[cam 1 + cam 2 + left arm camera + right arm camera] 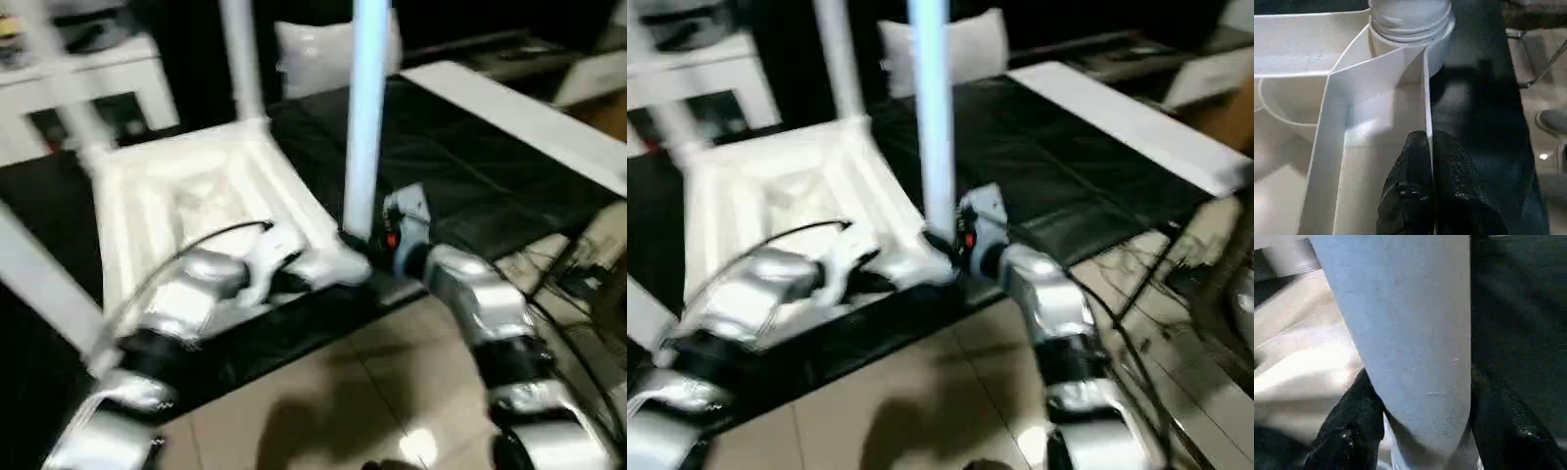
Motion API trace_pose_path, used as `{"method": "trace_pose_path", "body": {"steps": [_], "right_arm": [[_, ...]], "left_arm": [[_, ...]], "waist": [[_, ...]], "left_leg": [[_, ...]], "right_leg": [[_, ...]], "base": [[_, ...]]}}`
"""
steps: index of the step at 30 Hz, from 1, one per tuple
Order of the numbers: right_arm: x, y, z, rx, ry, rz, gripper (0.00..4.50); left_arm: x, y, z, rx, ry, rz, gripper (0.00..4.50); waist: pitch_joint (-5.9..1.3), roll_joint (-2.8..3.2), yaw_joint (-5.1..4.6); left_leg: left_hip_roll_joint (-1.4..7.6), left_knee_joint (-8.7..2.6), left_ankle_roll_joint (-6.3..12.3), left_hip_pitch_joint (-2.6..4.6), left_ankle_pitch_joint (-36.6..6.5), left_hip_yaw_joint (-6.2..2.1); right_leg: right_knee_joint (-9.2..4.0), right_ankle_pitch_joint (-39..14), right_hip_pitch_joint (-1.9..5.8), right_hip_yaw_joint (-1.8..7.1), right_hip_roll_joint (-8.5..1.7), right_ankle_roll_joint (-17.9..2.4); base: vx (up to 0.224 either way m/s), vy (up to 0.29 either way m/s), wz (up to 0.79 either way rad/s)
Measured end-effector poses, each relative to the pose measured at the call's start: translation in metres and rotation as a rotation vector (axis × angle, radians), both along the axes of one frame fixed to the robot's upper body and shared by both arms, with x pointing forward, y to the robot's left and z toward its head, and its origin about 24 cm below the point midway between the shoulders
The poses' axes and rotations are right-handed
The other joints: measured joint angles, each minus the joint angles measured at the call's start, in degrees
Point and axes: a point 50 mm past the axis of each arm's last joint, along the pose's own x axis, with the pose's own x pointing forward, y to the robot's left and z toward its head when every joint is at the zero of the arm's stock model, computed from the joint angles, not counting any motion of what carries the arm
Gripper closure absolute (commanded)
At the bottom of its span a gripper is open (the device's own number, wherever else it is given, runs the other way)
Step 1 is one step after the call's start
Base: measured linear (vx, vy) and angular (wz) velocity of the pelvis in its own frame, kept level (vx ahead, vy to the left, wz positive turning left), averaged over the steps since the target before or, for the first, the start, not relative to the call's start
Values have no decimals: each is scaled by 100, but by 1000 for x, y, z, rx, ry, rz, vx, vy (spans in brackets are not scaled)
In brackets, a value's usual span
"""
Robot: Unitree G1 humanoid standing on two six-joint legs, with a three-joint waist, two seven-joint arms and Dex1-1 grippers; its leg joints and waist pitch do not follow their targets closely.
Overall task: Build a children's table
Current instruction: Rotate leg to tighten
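The children's table top (pixel 196 186) lies upside down on a black surface, ribbed underside up. A long leg (pixel 367 117) stands upright in its near right corner socket. My right gripper (pixel 358 240) is shut on the leg low down, with a black finger (pixel 1352 431) on each side of the leg (pixel 1405 323). My left gripper (pixel 1427 139) is shut on the thin rim wall (pixel 1426 98) of the top, just short of that socket (pixel 1410 19). Two more legs (pixel 240 59) (pixel 59 88) rise at the far corners. Another leg (pixel 39 279) slants across the left edge.
The black surface (pixel 460 166) ends close to the table's near edge, with tiled floor (pixel 343 392) below. A white board (pixel 529 117) lies at the right. Cables (pixel 578 274) trail on the floor at the right. A pale cushion (pixel 323 49) and a white cabinet (pixel 108 88) stand behind.
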Motion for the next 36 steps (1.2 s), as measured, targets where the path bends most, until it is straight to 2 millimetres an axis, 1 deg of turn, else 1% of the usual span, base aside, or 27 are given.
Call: {"method": "trace_pose_path", "body": {"steps": [1,2,3,5,8,9,10,11,12,14,15,16,17,18,19,20,21,25,29,31,32,36], "right_arm": [[1,-1,-1,-3,-2,-17,172],[2,-1,-2,4,-8,-32,172],[2,-1,-3,12,-16,-50,166],[4,-4,-2,23,-27,-68,137],[3,-4,0,31,-49,-54,122],[2,-5,1,33,-57,-47,100],[1,-7,1,33,-71,-38,100],[-2,-12,1,27,-92,-18,82],[-4,-16,0,24,-101,4,82],[-7,-21,1,23,-120,44,61],[-11,-27,1,27,-128,74,61],[-14,-31,1,23,-133,116,51],[-19,-38,1,8,-142,171,35],[-23,-45,2,-15,-143,227,27],[-24,-50,4,-29,-143,256,27],[-27,-56,6,-45,-147,305,17],[-29,-59,8,-53,-144,343,7],[-39,-69,11,-89,-102,502,7],[-46,-80,15,-127,-73,625,7],[-48,-78,14,-128,-75,678,7],[-49,-75,13,-127,-73,711,32],[-54,-68,9,-113,-44,812,45]], "left_arm": [[0,-3,-1,-4,-1,14,450],[1,-8,-2,-8,-6,34,450],[2,-13,-2,-11,-14,49,450],[4,-17,-1,-12,-27,57,450],[5,-17,1,-10,-50,45,450],[5,-16,2,-10,-57,37,450],[5,-16,2,-10,-64,25,450],[5,-14,3,-2,-76,11,450],[5,-13,4,1,-86,-9,450],[4,-11,5,8,-97,-42,450],[3,-9,5,17,-103,-75,450],[2,-7,4,22,-108,-104,450],[0,-3,4,30,-110,-147,450],[-1,1,4,42,-113,-187,450],[-3,6,4,49,-111,-211,450],[-4,10,4,59,-116,-247,450],[-5,13,4,68,-116,-270,450],[-8,21,4,118,-129,-386,450],[-12,37,5,176,-116,-510,450],[-12,39,7,195,-116,-554,450],[-12,38,8,203,-115,-582,450],[-16,38,9,209,-104,-671,450]], "waist": [[0,0,-43],[0,5,-70],[-1,12,-71],[-6,21,-46],[-9,27,18],[-10,28,49],[-11,29,92],[-14,31,156],[-15,33,198],[-18,40,274],[-20,43,327],[-21,45,371],[-21,45,440],[-21,45,481],[-23,49,515],[-24,49,567],[-24,49,597],[-23,44,667],[-27,30,724],[-30,24,776],[-31,22,801],[-34,11,882]], "left_leg": [[-3,-4,3,-3,-3,-8],[-10,-10,7,-8,-5,-9],[-15,-12,11,-15,-8,-10],[-26,-28,15,-38,-11,-9],[-26,-44,22,-68,-15,-11],[-26,-50,28,-74,-10,-10],[-25,-50,42,-81,-2,-9],[-25,-47,43,-100,-4,-6],[-25,-45,44,-114,-4,-6],[-20,-45,46,-131,-3,-5],[-19,-45,46,-131,-2,-5],[-18,-44,46,-130,-2,-3],[-18,-40,46,-129,-2,0],[-18,-34,46,-129,-2,1],[-17,-28,46,-113,-2,2],[-18,-21,45,-96,-2,7],[-18,-17,44,-90,-3,11],[-19,-13,14,-67,-21,31],[-15,-14,14,-59,-21,44],[-13,-13,13,-56,-20,46],[-13,-12,13,-55,-20,47],[-15,-12,22,-59,-20,59]], "right_leg": [[-9,1,5,-3,1,1],[-10,2,3,2,0,2],[-10,6,1,7,0,3],[-10,31,-2,23,-1,1],[-6,85,-26,28,0,-8],[2,86,-37,29,1,-11],[20,79,-54,33,1,-12],[50,74,-87,41,0,-35],[59,73,-106,42,0,-42],[70,73,-128,43,1,-50],[71,72,-130,42,2,-51],[71,72,-130,44,2,-51],[72,70,-129,46,2,-46],[71,65,-128,48,2,-36],[72,63,-127,53,2,-29],[72,66,-122,60,2,-27],[72,66,-116,63,1,-25],[72,66,-96,83,0,-22],[75,68,-91,92,1,-19],[77,68,-91,93,1,-19],[77,68,-93,95,1,-19],[77,67,-98,114,0,-18]], "base": [[0,0,0],[0,0,0],[0,0,0],[0,0,0],[0,0,0],[0,0,0],[0,0,0],[0,0,0],[0,0,0],[0,0,0],[0,0,0],[0,0,0],[0,0,0],[0,0,0],[0,0,0],[0,0,0],[0,0,0],[0,0,0],[0,0,0],[0,0,0],[0,0,0],[0,0,0]]}}
